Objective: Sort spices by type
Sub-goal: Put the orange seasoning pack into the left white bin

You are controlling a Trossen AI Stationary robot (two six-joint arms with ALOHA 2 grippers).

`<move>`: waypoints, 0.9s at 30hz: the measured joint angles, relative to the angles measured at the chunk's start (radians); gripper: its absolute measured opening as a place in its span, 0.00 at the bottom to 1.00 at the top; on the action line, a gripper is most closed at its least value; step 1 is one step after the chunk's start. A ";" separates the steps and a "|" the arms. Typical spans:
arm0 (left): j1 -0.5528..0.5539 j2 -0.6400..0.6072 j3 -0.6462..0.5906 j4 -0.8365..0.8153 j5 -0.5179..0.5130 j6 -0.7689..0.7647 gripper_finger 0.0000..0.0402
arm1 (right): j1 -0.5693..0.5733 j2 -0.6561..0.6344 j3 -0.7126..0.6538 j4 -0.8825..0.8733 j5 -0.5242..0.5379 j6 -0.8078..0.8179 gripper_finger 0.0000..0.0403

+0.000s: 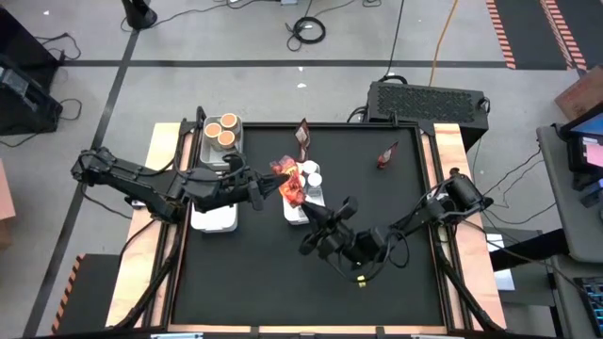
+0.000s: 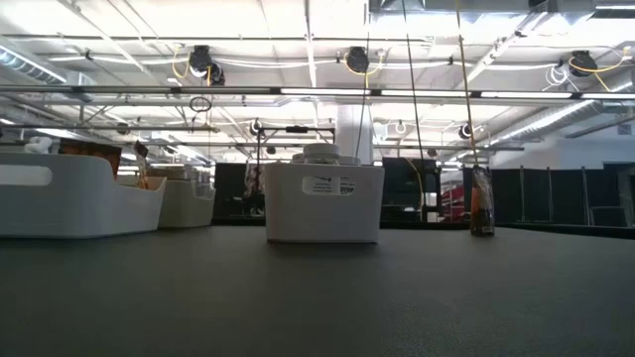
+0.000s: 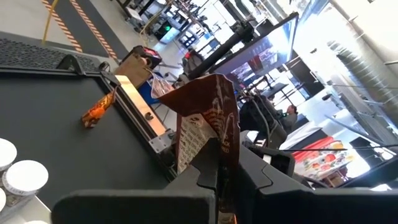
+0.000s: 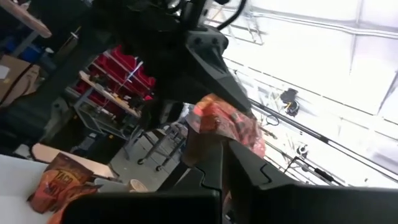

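While tubs [image 1: 221, 131] and jars [image 1: 310, 173] sit sorted, packets lag.
Left hand [image 1: 268, 185] pinches one packet [image 1: 282, 169]; right hand [image 1: 314, 216] closed; two packets [image 1: 302, 137] loose on the tabletop [image 1: 396, 235].

The left hand [image 3: 219, 177] pinches a reddish-brown packet [image 3: 205, 121] upright above the dark table [image 3: 56, 106].

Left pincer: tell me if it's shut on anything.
Shut on a packet: the left pincer pinches a reddish-brown packet standing up between its fingers.

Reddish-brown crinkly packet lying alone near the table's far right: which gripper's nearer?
Right gripper, though well short of the packet, beside the middle white tray; left gripper is farther, across that tray.
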 joint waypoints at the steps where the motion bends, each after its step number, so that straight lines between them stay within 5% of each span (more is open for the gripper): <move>1: 0.000 0.000 0.000 0.002 0.000 0.000 0.05 | -0.003 0.000 0.000 0.007 0.000 -0.001 0.00; 13: -0.002 0.000 0.000 0.047 0.012 -0.027 0.05 | -0.058 -0.001 0.000 -0.113 -0.018 -0.068 0.02; 27: 0.007 0.000 0.001 0.047 -0.009 -0.003 0.05 | -0.056 -0.001 0.000 -0.119 -0.023 -0.253 0.37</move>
